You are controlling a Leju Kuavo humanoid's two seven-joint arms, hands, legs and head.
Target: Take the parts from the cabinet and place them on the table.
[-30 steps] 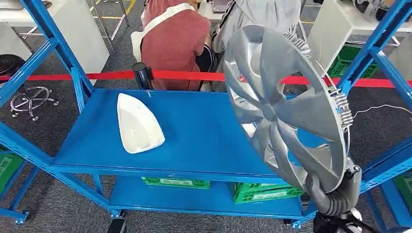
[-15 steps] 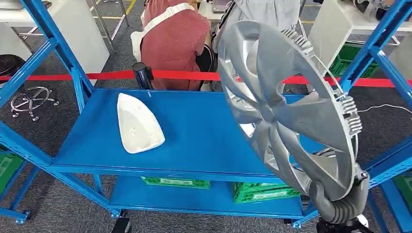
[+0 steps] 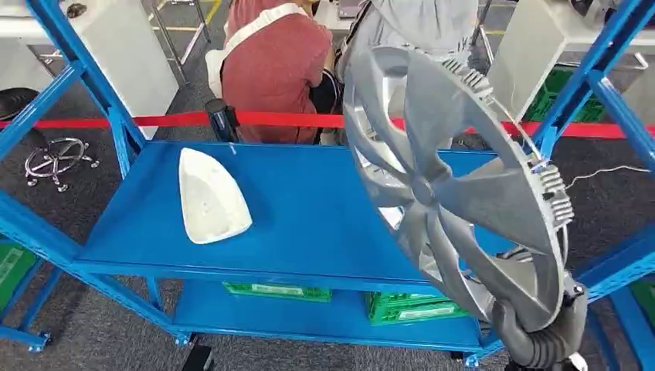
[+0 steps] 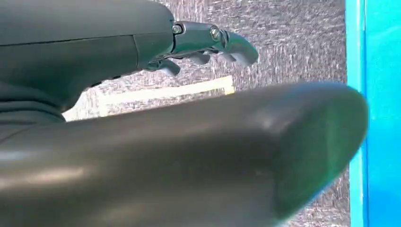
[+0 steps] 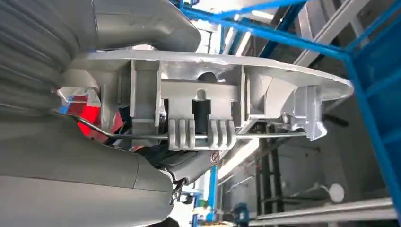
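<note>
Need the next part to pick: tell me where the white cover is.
In the head view the white cover lies flat on the left half of the blue shelf, apart from the silver hubcap held up at right.

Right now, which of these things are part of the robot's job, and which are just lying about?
Part of the job:
- silver wheel cover, held up at its rim by the right hand
- white part lying on the blue shelf

Just lying about:
- green crates on the lower shelf
- red barrier tape
- person in a red top behind it
</note>
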